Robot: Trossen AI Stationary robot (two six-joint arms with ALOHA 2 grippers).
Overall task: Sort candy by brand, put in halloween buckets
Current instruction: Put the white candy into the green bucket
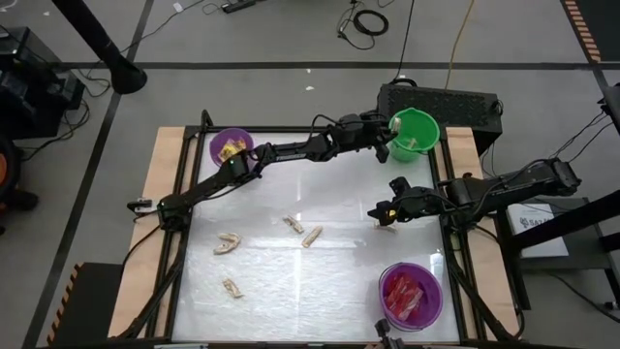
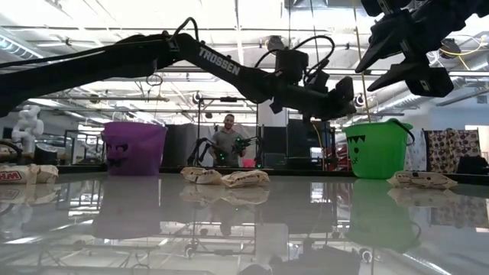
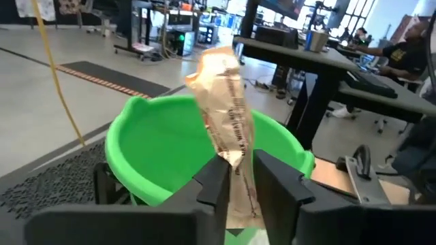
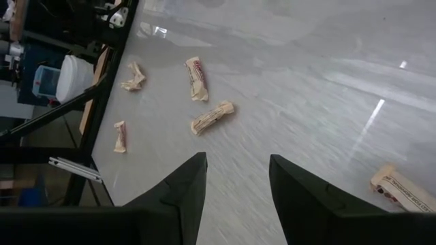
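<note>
Left hand (image 3: 235,180) pinches a tan candy wrapper (image 3: 225,116) over the green bucket (image 1: 415,133) — right hand (image 4: 235,184), fingers spread, hovers above loose tan candies (image 1: 311,236) on the bench (image 1: 320,281).

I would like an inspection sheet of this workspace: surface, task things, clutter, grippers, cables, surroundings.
Surface: white table top, glossy, inside a dark frame.
Task things: green bucket at the far right corner; purple bucket at the far left holds yellow candy; second purple bucket at the near right holds red packets; five tan candies loose, two mid-table.
Clutter: nothing seen.
Grippers: left gripper holds a tan candy above the green bucket; right gripper open, empty, hangs over the table.
Cables: loose cables on the floor beyond the table.
Surroundings: lab room; a person behind the table.
</note>
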